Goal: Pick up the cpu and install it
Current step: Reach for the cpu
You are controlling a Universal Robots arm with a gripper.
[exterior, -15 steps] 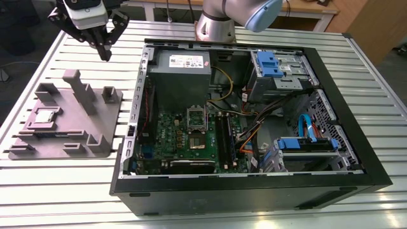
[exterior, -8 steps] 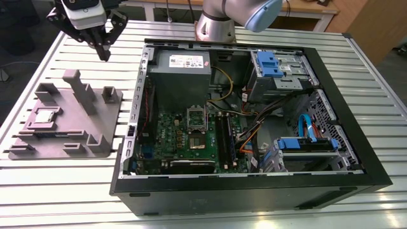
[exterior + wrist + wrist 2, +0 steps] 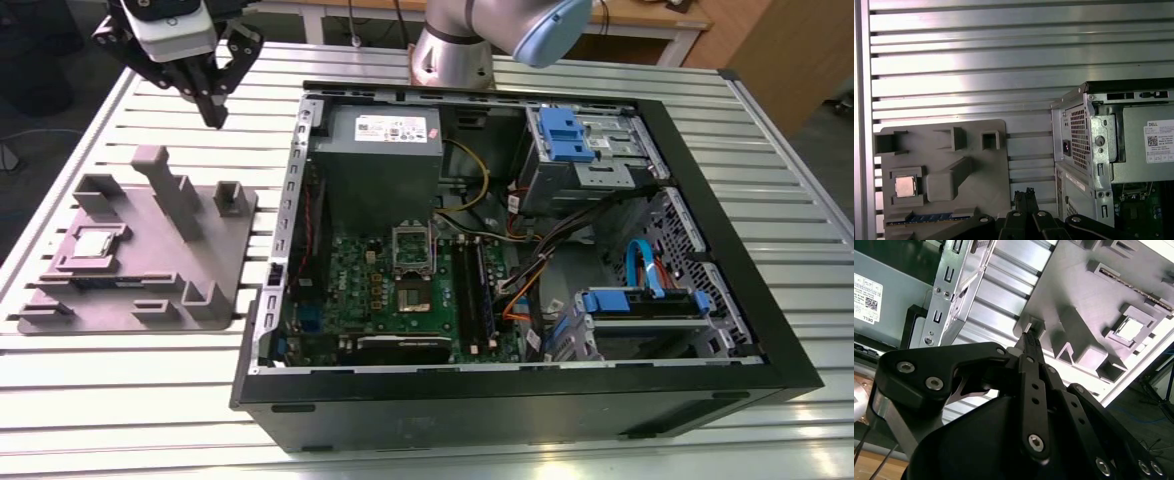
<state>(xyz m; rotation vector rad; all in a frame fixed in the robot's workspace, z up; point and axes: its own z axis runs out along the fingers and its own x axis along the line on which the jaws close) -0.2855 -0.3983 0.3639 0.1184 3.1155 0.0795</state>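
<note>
The cpu [image 3: 91, 242], a small square chip with a silvery top, lies flat in a recess of the grey fixture plate [image 3: 150, 262] at the exterior view's left. In both wrist views the cpu [image 3: 905, 186] [image 3: 1130, 330] rests untouched in that recess. My gripper [image 3: 214, 115] hangs above the table beyond the plate's far edge, well away from the chip. Its black fingers [image 3: 1018, 197] are shut together with nothing between them, and the gripper [image 3: 1029, 337] points down beside an upright block of the plate. The motherboard socket [image 3: 408, 297] sits inside the open computer case.
The open black computer case [image 3: 534, 385] lies on the slatted metal table [image 3: 160, 420], to the right of the plate. Inside are a grey power supply [image 3: 380, 130], blue drive cages [image 3: 574, 135], cables and black memory sticks [image 3: 470, 290]. Upright blocks [image 3: 167, 190] rise from the plate.
</note>
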